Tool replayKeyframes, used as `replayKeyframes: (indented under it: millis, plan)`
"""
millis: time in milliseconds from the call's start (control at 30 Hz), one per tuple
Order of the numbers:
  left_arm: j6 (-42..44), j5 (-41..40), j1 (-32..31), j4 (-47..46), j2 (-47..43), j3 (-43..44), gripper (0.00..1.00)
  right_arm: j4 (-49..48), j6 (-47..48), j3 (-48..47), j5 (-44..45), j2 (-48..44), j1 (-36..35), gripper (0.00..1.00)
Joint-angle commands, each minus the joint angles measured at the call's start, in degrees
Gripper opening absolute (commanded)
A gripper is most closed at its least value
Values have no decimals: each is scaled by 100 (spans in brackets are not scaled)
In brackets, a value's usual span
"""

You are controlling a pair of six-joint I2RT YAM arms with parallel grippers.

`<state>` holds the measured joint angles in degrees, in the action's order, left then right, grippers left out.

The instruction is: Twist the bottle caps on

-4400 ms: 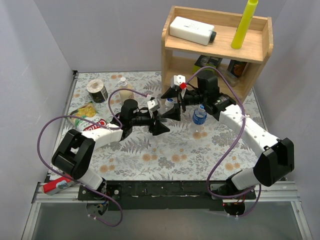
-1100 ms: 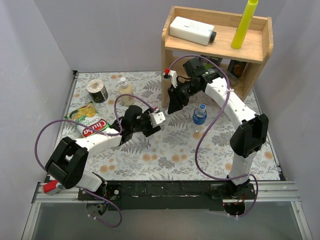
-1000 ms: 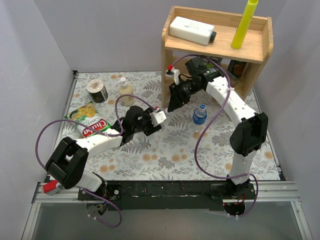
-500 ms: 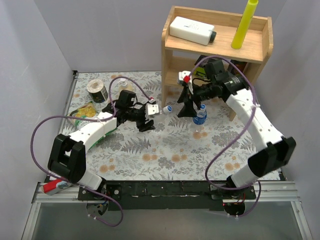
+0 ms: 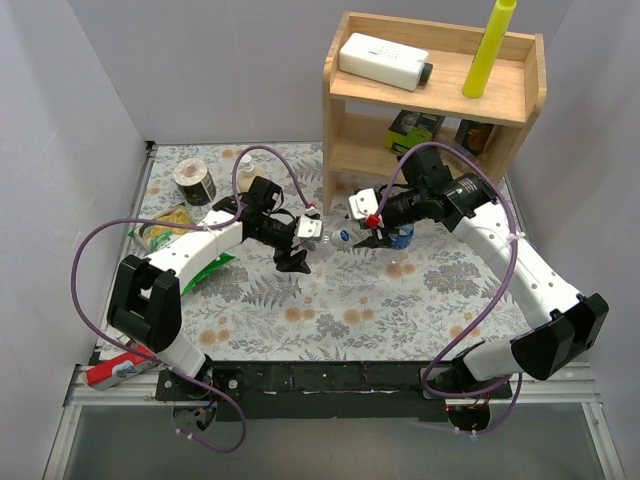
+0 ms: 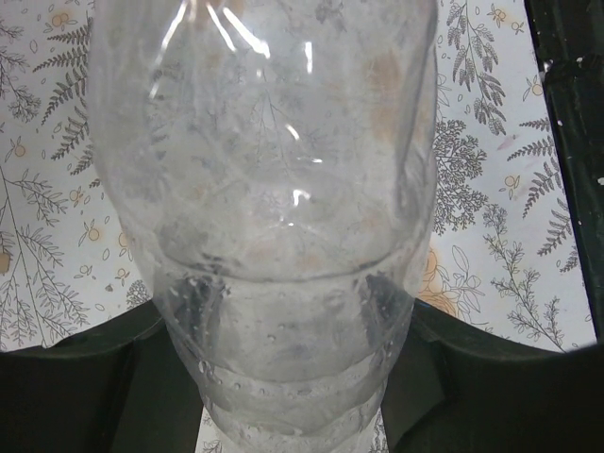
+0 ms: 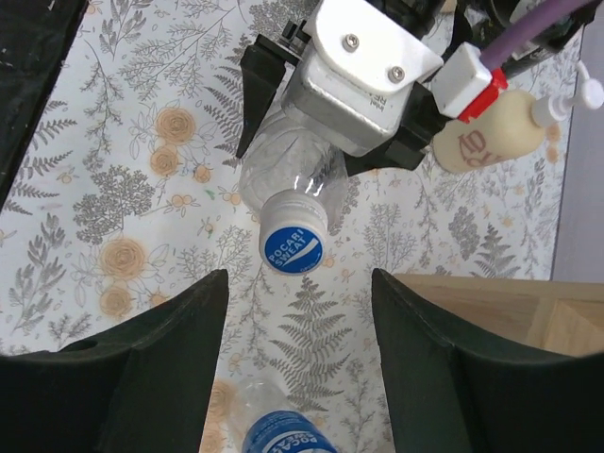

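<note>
Our left jaws pinch the bottle (image 6: 274, 236); right jaws spread, cap (image 7: 293, 247) ahead of them; closing off-centre, we could cross-thread it

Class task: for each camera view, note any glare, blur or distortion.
Left wrist: the clear bottle fills the frame, streaked with white glare, the floral tablecloth warped through it. Right wrist: sharp, the blue cap lettering legible. Top external: evenly lit, only soft shadows.

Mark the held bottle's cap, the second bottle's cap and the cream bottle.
held bottle's cap (image 7: 293, 245), right wrist view, centre of its blue top.
second bottle's cap (image 7: 283, 434), right wrist view, blue top.
cream bottle (image 7: 479, 134), right wrist view, its body.
</note>
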<state>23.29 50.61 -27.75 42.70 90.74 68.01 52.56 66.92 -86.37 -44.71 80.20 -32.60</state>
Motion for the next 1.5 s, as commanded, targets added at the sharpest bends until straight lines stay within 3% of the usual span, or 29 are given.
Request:
replayKeyframes:
  millis: [0,400,600,700,767,833,900,1000,1067,1100,1133,1200,1233,1267,1300,1367,1467]
  plan:
    - [124,256,-90,151,-91,248,0,-53,699,41,-3,-66,-176,68]
    - [-87,248,-178,28,-179,204,0,-298,770,331,182,-145,-493,54]
    - [-596,-16,-231,-533,-267,2,0,-474,78,156,305,-14,-484,28]
    - [-1465,-410,-275,-1700,-548,-401,0,-903,-1334,-63,645,389,-493,11]
    - [-2176,-901,-468,-3192,-898,-1005,0,-1219,-2688,-222,727,574,-397,1]
    - [-3047,-2069,-826,-4752,-1127,-1490,0,-1326,-3558,-580,630,917,-257,1]
    - [-3321,-2955,-1074,-5357,-1339,-1922,0,-1370,-4982,-819,543,1285,-177,1]
    - [-3602,-3487,-1382,-5746,-1366,-2046,0,-1800,-6642,-698,289,1358,25,1]
    - [-4076,-3663,-1391,-5580,-1357,-2011,0,-1775,-6648,-828,252,1366,78,1]
    - [-4226,-3751,-1383,-5484,-1366,-1985,0,-1819,-6456,-846,174,1279,139,6]
    - [-4549,-3769,-1374,-5291,-1401,-2002,0,-2045,-6350,-847,-184,1200,305,30]
    - [-4789,-3166,-1059,-5044,-1506,-2072,0,-2467,-6147,-619,-485,798,517,49]
    - [-4912,-2806,-901,-4913,-1646,-2124,0,-3374,-6199,-357,-704,586,735,59]
    - [-5113,-1854,-508,-4859,-1708,-2169,0,-4010,-6330,-24,-828,340,833,62]
    - [-5237,-1461,-321,-4867,-1743,-2221,0,-4634,-6479,797,-959,-167,947,70]
    - [-5326,-531,74,-4798,-1709,-2161,0,-6223,-6787,1471,-1092,-548,1036,77]
    - [-4993,246,235,-4306,-1358,-1678,0,-6844,-7077,1904,-1557,-629,1019,79]
